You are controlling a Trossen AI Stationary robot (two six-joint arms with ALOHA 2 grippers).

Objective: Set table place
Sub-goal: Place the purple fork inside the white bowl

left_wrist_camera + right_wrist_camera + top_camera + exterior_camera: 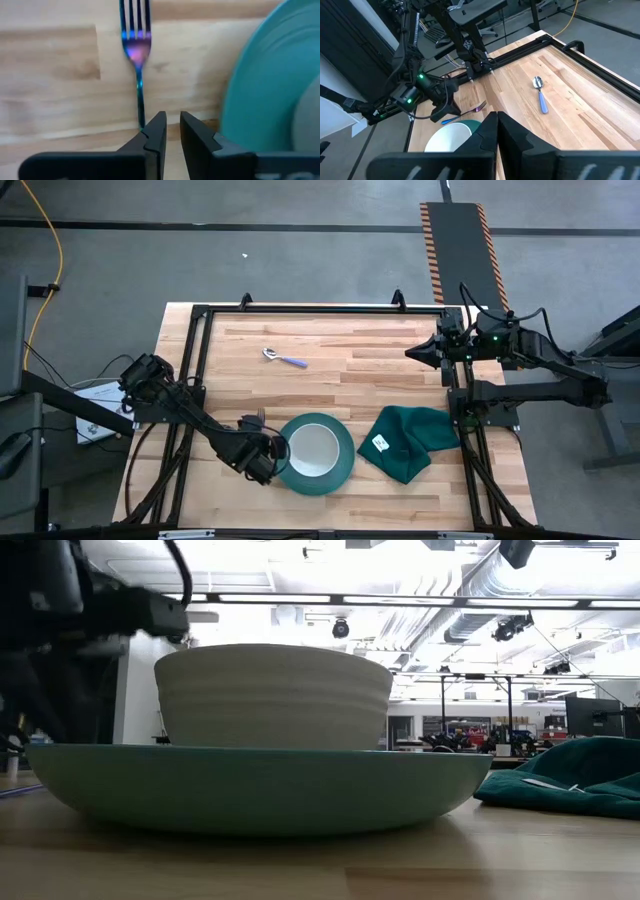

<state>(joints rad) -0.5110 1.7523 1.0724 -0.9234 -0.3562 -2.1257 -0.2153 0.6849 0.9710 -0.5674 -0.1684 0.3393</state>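
1. Bright ceiling strip lamps (300, 598) light the room evenly.
2. Beyond the left pincer (170, 131), the fork (136, 50) and plate (270, 85) look blurred.
3. The plate casts a soft shadow on the surface (320, 860).

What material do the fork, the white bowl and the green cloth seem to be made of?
Iridescent blue-purple fork: probably coated metal, given its glossy colour-shifting sheen. Ribbed off-white round bowl: likely matte ceramic, thick with faint horizontal ridges. Crumpled dark green cloth: soft woven fabric, shown by its folds.
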